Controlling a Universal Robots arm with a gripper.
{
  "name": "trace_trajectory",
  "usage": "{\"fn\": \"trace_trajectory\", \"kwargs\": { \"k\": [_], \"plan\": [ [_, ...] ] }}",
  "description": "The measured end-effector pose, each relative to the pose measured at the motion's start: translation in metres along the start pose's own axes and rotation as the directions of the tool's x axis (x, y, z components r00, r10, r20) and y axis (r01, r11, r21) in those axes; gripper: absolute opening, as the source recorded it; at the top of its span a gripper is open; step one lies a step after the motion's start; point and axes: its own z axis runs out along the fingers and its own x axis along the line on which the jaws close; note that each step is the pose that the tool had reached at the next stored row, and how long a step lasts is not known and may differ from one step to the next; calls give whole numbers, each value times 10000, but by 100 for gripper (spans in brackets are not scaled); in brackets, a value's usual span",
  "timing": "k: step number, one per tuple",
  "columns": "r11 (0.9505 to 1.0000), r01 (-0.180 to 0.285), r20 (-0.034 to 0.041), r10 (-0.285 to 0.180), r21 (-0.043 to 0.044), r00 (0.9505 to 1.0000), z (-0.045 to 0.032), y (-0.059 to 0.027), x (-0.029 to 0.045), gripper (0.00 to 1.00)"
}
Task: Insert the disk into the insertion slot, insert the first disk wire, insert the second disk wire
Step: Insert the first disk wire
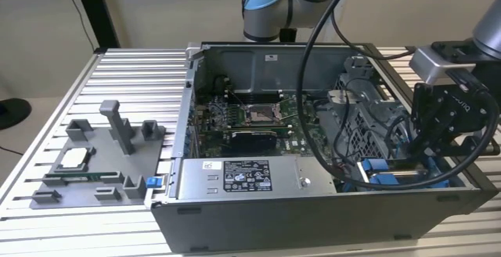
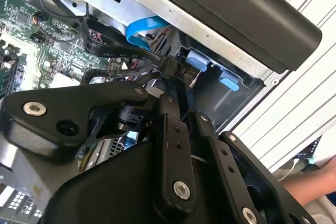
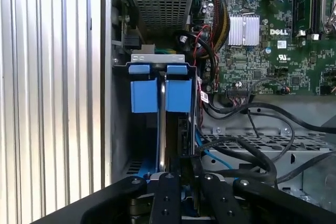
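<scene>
My gripper [image 3: 184,153] hung over a corner of the open grey computer case [image 1: 313,222]. Its two black metal fingers [image 2: 169,145] were drawn together, pinched on the blocky plastic plug of one black wire [image 2: 118,52]. I held that plug right at the disk [image 3: 178,97], which stood on edge inside the insertion slot [image 3: 157,57], a grey sheet-metal bay. I counted two bright blue plastic tabs at the slot's mouth, flat, rectangular and side by side. One pale blue flat cable [image 2: 140,29] curved near the black wire. Close to the slot were one silver finned heat sink [image 3: 244,30] on the green board and one perforated grey metal box [image 3: 163,6]. The case rested on a ribbed aluminium table [image 3: 52,103].
</scene>
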Motion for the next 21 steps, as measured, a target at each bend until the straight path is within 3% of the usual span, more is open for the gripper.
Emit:
{"fn": "trace_trajectory", "kwargs": {
  "k": [9, 21],
  "plan": [
    [9997, 220, -7, -219, 69, 9998, 19, -1, -3, 0],
    [9997, 218, -12, -218, 71, 9998, 55, 1, -33, 0]
  ]
}}
